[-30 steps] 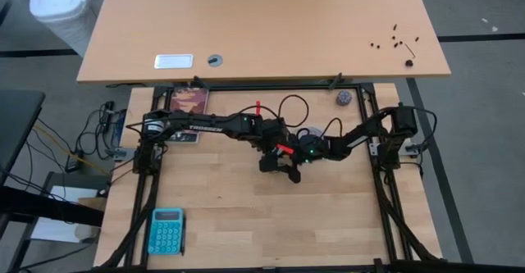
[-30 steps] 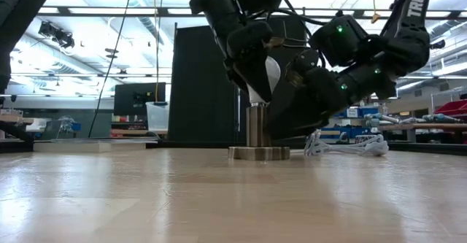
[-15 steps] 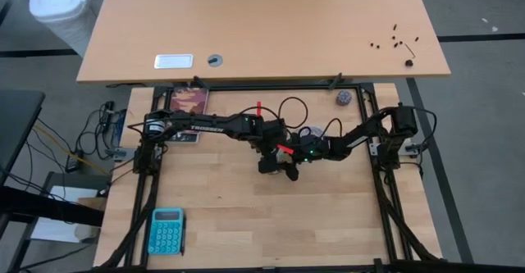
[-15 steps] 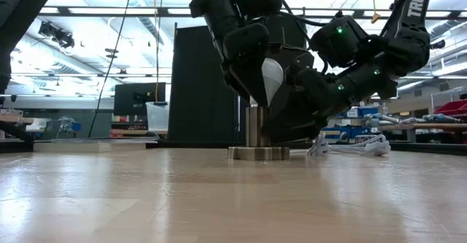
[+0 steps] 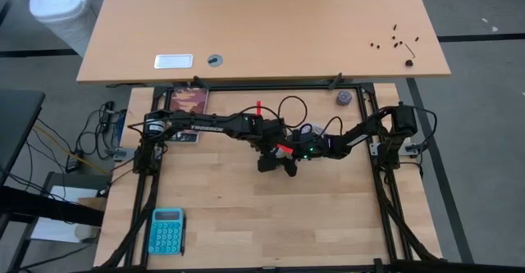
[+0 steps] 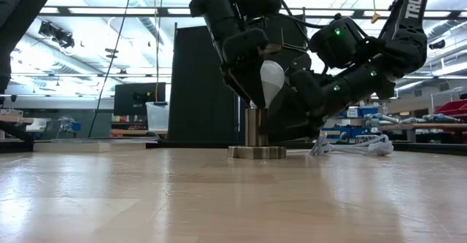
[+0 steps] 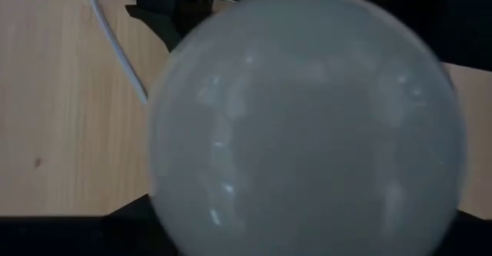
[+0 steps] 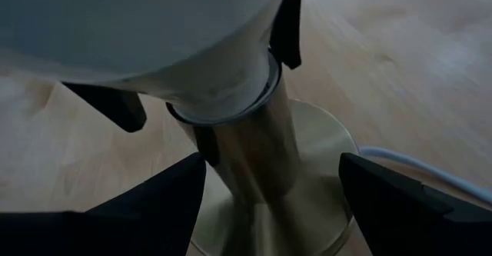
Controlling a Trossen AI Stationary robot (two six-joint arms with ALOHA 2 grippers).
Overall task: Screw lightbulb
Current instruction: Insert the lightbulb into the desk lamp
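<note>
— Where's the bulb (image 6: pixel 271 82)?

— Mid-table, well clear of every edge, tilted atop the socket (image 6: pixel 256 130). My left gripper (image 5: pixel 275 156), reaching down, clamps its globe.

— And the right?

— My right gripper (image 8: pixel 269 191), angled low, straddles the socket stem, fingers (image 8: pixel 388 202) apart.

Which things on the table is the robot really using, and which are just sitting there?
Using:
- lightbulb, held by the left gripper
- metal socket stand with its white cord
- right gripper, fingers either side of the stand

Just sitting there:
- teal calculator
- small ball
- picture card
</note>
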